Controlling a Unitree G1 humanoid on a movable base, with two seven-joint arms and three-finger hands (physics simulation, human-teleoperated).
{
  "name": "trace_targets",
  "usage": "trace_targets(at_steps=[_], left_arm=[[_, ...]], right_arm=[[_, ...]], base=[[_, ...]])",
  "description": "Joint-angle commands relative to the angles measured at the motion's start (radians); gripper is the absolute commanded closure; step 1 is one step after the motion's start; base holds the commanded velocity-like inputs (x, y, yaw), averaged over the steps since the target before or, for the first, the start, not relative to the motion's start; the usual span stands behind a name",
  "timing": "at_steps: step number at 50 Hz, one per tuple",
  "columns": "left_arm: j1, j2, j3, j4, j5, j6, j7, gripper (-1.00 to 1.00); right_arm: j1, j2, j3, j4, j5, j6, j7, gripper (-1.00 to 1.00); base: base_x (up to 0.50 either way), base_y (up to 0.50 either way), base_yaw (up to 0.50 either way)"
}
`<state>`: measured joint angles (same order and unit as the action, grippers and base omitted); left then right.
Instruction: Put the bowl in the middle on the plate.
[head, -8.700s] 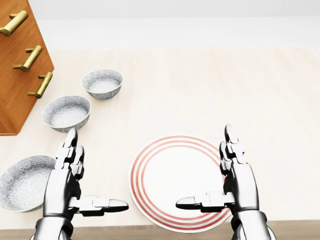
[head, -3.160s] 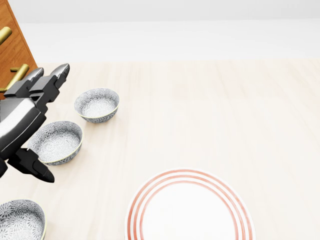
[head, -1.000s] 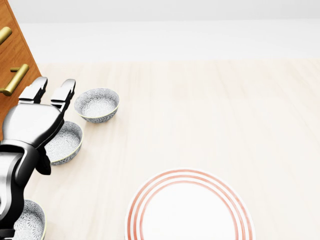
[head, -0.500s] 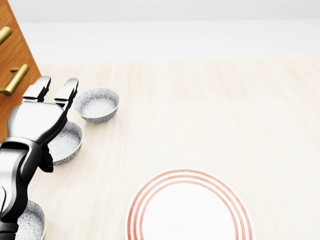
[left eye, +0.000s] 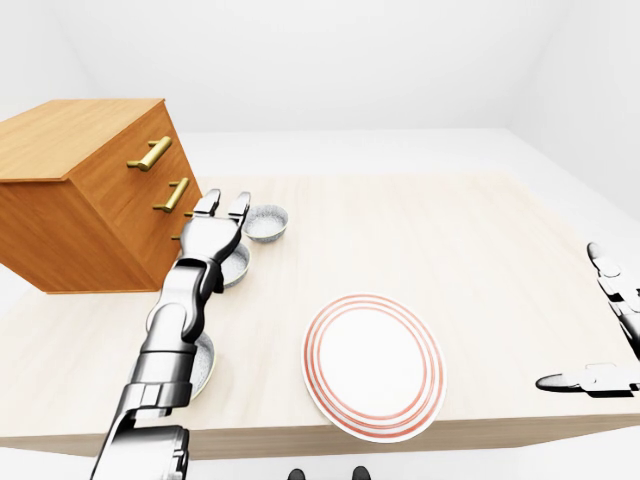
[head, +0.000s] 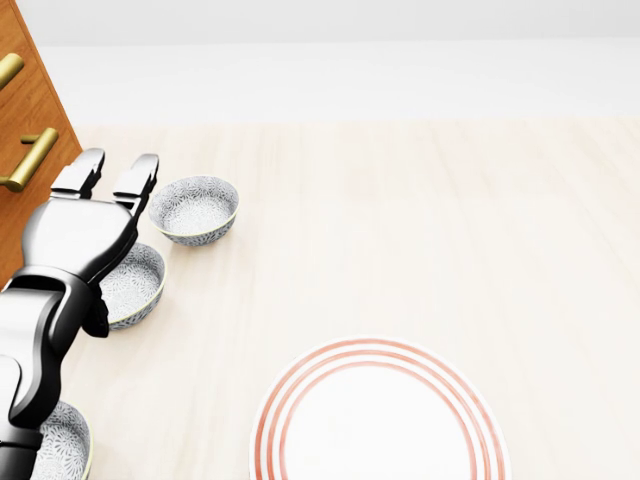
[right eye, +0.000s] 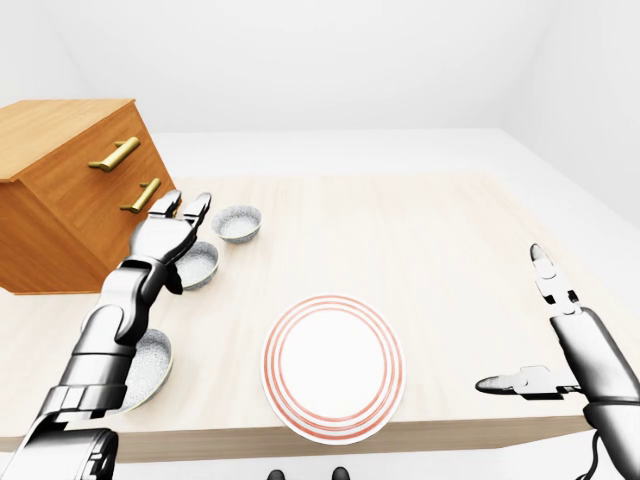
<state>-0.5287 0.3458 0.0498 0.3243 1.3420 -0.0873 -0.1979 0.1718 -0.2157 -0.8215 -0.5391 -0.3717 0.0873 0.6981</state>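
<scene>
Three grey patterned bowls stand in a row at the left of the head view. The middle bowl is half hidden under my left hand. That hand hovers palm down over the bowl's left side, fingers stretched out flat and thumb hanging by the rim, so it is open. I cannot tell whether it touches the bowl. The white plate with red rings lies at the bottom centre, bare. My right hand is open near the table's right edge, far from the bowls.
The far bowl sits just right of my left fingertips. The near bowl peeks out under my left forearm. A wooden dresser with brass handles stands close on the left. The table's edge runs just below the plate.
</scene>
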Motion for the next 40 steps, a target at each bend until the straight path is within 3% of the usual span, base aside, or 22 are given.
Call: trace_targets(at_steps=[1,15,29,40], left_arm=[[-0.015,0.001,-0.008,0.047,0.009,0.000,0.028,-1.00],[-0.037,-0.001,-0.021,0.115,0.025,0.000,0.067,-1.00],[-0.065,0.008,-0.024,0.174,0.014,0.000,0.040,-1.00],[-0.089,0.019,-0.024,0.212,-0.014,0.000,-0.024,-1.00]], right_arm=[[0.000,0.001,0.001,0.007,0.000,0.000,0.000,-1.00],[0.001,-0.001,0.001,0.005,0.001,0.000,0.000,-1.00],[0.001,-0.001,0.001,0.008,0.001,0.000,0.000,-1.00],[0.001,-0.001,0.001,0.008,0.001,0.000,0.000,-1.00]], base=[[0.00,0.00,0.00],[0.00,0.00,0.00],[0.00,0.00,0.00],[0.00,0.00,0.00]])
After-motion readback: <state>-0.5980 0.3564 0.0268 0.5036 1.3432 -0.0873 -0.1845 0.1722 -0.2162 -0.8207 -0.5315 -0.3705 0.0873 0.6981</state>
